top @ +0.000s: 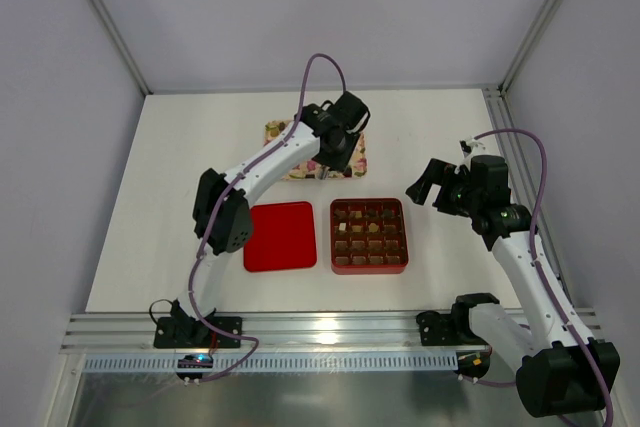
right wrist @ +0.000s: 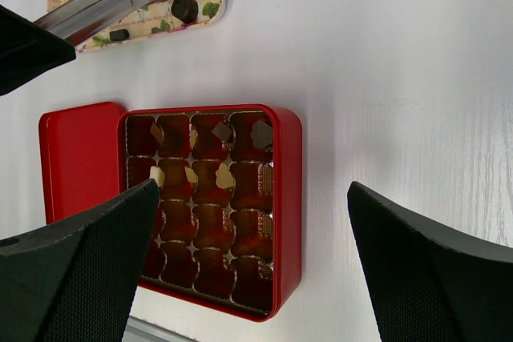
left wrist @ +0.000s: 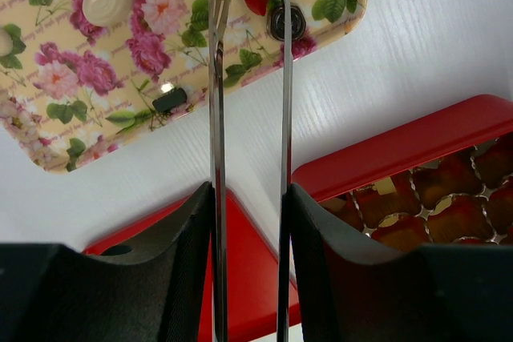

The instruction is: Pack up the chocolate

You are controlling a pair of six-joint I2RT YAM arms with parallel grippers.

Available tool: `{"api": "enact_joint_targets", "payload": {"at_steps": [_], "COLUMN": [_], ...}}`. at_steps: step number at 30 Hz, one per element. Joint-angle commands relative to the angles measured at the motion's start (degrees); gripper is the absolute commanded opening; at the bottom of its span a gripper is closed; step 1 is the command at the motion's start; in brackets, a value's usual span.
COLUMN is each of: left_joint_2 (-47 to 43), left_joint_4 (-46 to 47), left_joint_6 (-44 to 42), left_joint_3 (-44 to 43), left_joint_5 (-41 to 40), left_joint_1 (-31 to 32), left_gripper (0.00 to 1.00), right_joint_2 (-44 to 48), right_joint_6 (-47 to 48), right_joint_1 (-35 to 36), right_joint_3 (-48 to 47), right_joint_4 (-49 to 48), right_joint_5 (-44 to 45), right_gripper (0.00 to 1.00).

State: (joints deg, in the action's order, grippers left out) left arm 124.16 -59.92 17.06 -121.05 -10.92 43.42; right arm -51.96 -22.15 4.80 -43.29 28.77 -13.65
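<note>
On my left gripper (left wrist: pixel 248 198) the jaws are clamped on steel tongs (left wrist: pixel 215 118) whose tips hang beside a dark chocolate (right wrist: pixel 184 10) on the flowered tray (left wrist: pixel 80 94) toward the far edge of the table (left wrist: pixel 417 54), while on my right gripper (right wrist: pixel 252 190) the jaws gape wide, empty.

a lab cell: white table (top: pixel 420 137), aluminium frame (top: pixel 107 17), plain walls (top: pixel 300 7).

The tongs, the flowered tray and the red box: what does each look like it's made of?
The tongs look like polished steel: thin silvery strips with mirror-like glints. The flowered tray seems glossy printed plastic or tin, with a raised rim; I can't tell which. The red box looks like painted metal or coated card: smooth, even sheen, rounded corners.
</note>
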Motion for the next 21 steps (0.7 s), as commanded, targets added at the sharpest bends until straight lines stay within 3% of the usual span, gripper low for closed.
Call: {"api": "enact_joint_targets", "payload": {"at_steps": [1,21], "left_joint_2": [0.5,0.6], "left_joint_4": [-0.1,-3.0], "left_joint_6": [-1.2,-0.7], "left_joint_3": [-2.3,-1.9], "left_joint_5": [-0.3,-0.9], "left_joint_1": [0.1,0.2], "left_gripper": [0.41,0.37], "right_joint_2": [1.2,1.0], "right_joint_6": [0.9,0.8], "right_joint_1": [0.0,0.0], "right_joint_3": [-1.5,-1.4], "right_joint_4": [-0.8,-1.1], "right_joint_5": [0.3,0.3], "right_gripper": [1.0,1.0]}}
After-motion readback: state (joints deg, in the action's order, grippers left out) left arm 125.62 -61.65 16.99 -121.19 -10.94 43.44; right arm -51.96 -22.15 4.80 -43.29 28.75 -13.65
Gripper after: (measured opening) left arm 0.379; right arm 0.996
